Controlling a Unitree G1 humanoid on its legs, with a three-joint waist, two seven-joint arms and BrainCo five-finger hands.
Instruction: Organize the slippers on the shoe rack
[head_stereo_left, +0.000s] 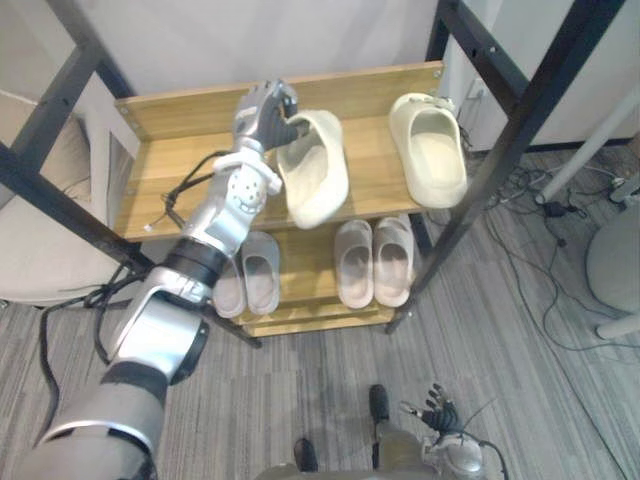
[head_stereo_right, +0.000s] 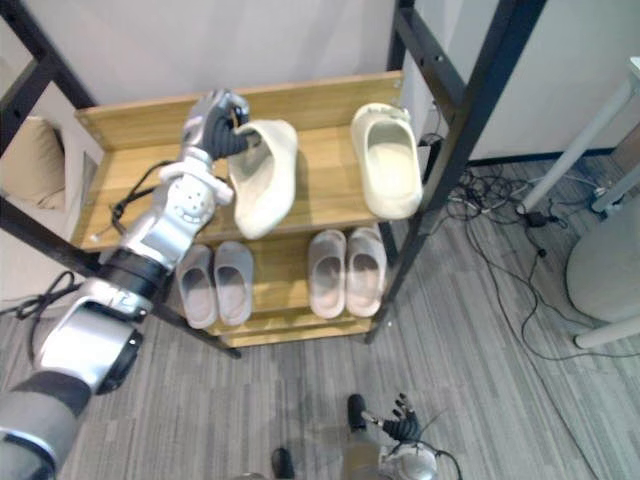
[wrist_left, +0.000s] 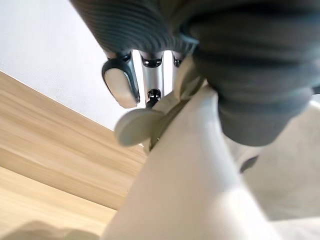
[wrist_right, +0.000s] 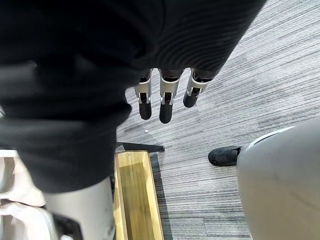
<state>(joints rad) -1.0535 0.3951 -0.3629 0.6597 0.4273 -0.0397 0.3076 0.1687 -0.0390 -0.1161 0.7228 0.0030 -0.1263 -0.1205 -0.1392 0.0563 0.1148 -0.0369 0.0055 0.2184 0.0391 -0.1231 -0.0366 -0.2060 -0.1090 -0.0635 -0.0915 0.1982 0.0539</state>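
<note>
My left hand (head_stereo_left: 262, 108) is raised over the top shelf (head_stereo_left: 180, 165) of the wooden shoe rack, shut on the toe end of a cream slipper (head_stereo_left: 315, 170) that hangs tilted, heel pointing toward me. In the left wrist view the fingers (wrist_left: 121, 85) curl round the cream slipper (wrist_left: 200, 190). Its mate, a second cream slipper (head_stereo_left: 430, 150), lies flat on the right of the top shelf. My right hand (head_stereo_left: 438, 408) hangs low near the floor with relaxed, straight fingers (wrist_right: 165, 100).
Two pairs of grey slippers (head_stereo_left: 248, 272) (head_stereo_left: 374, 260) sit on the lower shelf. A black metal frame (head_stereo_left: 520, 110) stands around the rack. Cables (head_stereo_left: 545, 205) lie on the carpet to the right. A white wall backs the rack.
</note>
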